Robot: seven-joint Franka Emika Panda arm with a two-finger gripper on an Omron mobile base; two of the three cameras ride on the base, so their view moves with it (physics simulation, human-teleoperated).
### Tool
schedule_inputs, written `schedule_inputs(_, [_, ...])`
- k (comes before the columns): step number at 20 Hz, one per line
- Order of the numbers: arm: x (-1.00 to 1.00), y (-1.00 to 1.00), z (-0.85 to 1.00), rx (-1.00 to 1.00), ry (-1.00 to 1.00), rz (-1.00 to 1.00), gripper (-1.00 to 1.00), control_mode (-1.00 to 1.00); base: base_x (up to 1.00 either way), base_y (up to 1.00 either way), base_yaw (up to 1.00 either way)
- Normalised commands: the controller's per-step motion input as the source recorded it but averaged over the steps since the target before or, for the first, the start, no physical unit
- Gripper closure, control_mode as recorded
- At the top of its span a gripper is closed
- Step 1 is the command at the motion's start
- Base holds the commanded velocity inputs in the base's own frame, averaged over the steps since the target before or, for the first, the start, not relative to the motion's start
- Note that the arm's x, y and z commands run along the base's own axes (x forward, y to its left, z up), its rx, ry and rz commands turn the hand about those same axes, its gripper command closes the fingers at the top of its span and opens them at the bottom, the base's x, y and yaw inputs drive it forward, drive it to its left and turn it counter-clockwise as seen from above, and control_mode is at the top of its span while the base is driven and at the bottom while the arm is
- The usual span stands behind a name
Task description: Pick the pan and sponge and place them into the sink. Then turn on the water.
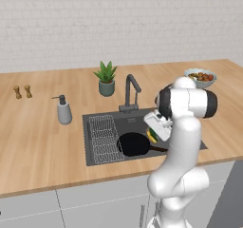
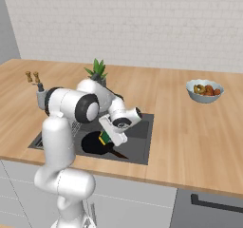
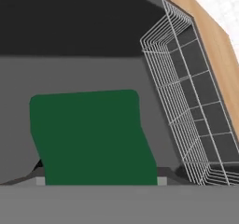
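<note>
**Sponge held low in the basin**

Jaws stand partly apart around the sponge (image 3: 91,139), whose green face shows between both fingertips in the hand view. From the base cameras the gripper (image 1: 153,136) hangs inside the sink (image 1: 97,119), just beside the pan (image 1: 133,144), with the hand covering most of the sponge. Part of the pan's handle is cut off behind the arm. A wire rack (image 3: 186,101) stands alongside.
</note>
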Motion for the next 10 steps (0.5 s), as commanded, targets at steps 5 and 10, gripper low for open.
schedule_inputs(5, [0.16, 0.05, -0.40, 0.06, 0.00, -0.01, 1.00, -1.00, 0.00, 0.00, 0.00])
schedule_inputs(10, [0.28, 0.00, -0.44, 0.02, 0.00, 0.00, 1.00, -1.00, 0.00, 0.00, 0.00])
